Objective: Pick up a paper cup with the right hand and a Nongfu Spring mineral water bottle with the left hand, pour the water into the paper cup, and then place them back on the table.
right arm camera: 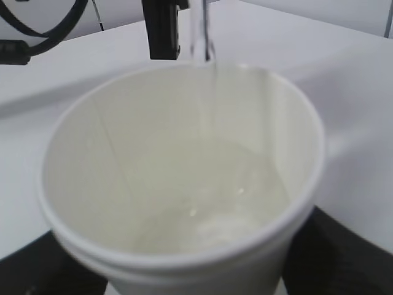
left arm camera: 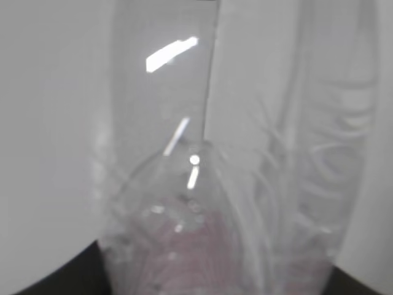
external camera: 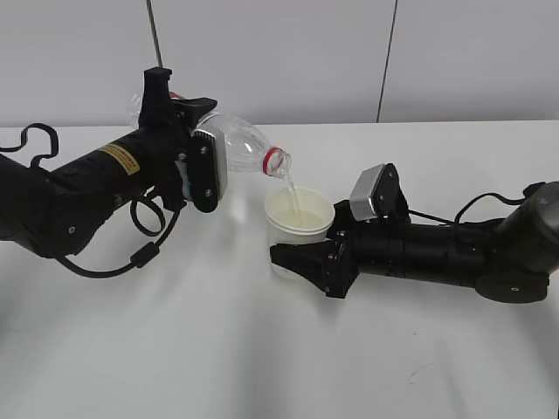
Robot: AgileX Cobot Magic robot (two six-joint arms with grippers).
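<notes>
Pour under way. Left hand (external camera: 199, 155) clamps the Nongfu Spring mineral water bottle (external camera: 240, 145) around its body, tipped neck-down toward the right, mouth above the cup's rim. A thin stream of water (external camera: 292, 194) falls into the paper cup (external camera: 300, 220).

Right hand (external camera: 307, 257) holds the cup by its lower wall, upright and raised off the worktop (external camera: 262, 367). From the right wrist, water pools in the cup's bottom (right arm camera: 215, 215), roughly a third full; the stream enters near the far wall.

Bottle looks mostly empty from the left wrist (left arm camera: 202, 184).

To do this step well, I judge: keep the cup level and still, hold the tilt steady so the stream stays narrow, and keep the mouth over the cup's centre rather than its edge. A tighter grip risks crushing the thin cup.
</notes>
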